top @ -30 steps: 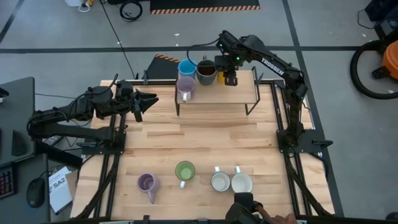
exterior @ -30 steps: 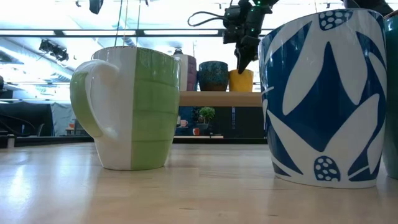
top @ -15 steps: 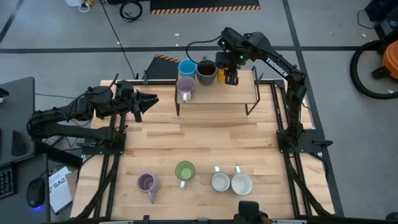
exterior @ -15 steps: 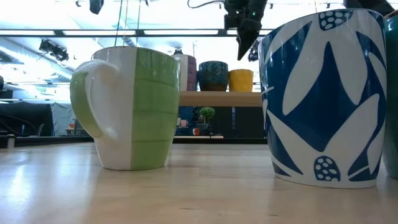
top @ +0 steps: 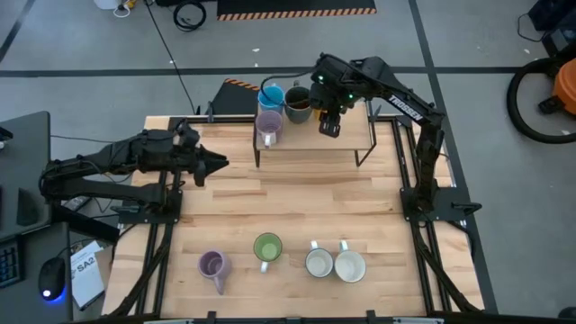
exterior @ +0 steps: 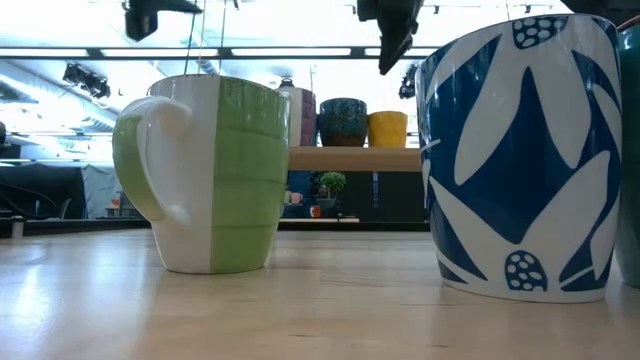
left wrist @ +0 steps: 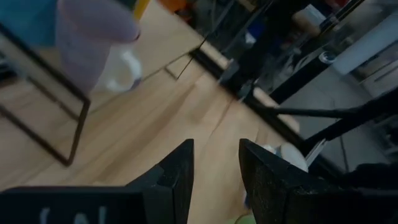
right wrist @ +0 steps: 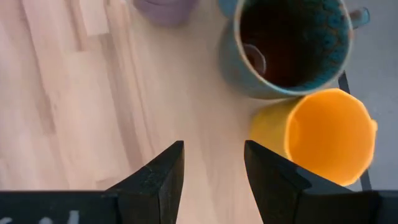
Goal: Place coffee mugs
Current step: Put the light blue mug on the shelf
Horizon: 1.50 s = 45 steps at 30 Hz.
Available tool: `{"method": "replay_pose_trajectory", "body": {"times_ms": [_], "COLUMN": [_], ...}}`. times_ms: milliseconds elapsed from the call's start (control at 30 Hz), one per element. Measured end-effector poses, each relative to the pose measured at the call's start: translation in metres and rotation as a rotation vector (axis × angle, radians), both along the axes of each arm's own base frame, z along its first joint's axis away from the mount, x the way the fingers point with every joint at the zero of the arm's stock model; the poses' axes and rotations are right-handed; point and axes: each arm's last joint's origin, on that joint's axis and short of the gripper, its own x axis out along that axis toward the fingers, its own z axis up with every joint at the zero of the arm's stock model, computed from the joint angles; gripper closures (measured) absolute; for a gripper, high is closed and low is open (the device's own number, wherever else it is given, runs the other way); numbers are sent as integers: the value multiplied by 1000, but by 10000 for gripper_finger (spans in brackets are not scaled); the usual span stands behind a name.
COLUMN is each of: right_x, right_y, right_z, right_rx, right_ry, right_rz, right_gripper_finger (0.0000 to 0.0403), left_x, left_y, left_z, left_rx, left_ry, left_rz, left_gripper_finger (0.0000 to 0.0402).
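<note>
shelf [top: 351, 135]: raised wooden rack at the far edge of the table; four mugs stand on its left half, close together.
on shelf: blue mug [top: 271, 96], dark mug [top: 298, 105], lilac mug [top: 268, 126] in front of the blue one, orange mug [right wrist: 329, 137] just beside the dark one (mostly hidden under the arm from above, plain in the right wrist view).
on table, near edge: second lilac mug [top: 212, 265], green mug [top: 267, 247], two white mugs [top: 319, 263] touching side by side.
right gripper [top: 329, 124]: above the shelf, just beside the orange mug, fingers apart and holding nothing.
left gripper [top: 209, 162]: over the table's left side, pointing toward the shelf, fingers apart with nothing between them (this arm looks to be waiting).
progress: about half, judging by the count; four up, four to go.
left to do: the near-row mugs need carrying to the shelf's free right half.
</note>
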Motion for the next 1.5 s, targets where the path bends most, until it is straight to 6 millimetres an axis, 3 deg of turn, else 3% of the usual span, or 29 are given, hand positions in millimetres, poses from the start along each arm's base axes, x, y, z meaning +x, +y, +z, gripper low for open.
{"method": "replay_pose_trajectory", "body": {"times_ms": [400, 833, 1133, 1500], "right_x": [16, 41, 53, 50], "right_y": [47, 127, 186, 241], "right_z": [3, 5, -13, -34], "right_rx": [104, 234, 243, 280], "right_ry": [-55, -160, -115, -45], "right_rz": [20, 128, 180, 181], "right_gripper_finger": [229, 229, 229, 229], "left_x": [-1, -1, -1, -1], "left_y": [-1, -1, -1, -1], "left_z": [-3, -3, -2, -2], "left_rx": [-54, -55, -70, -72], "left_ry": [18, 19, 13, 12], "left_rz": [3, 3, 10, 8], "left_gripper_finger": [269, 269, 269, 269]}}
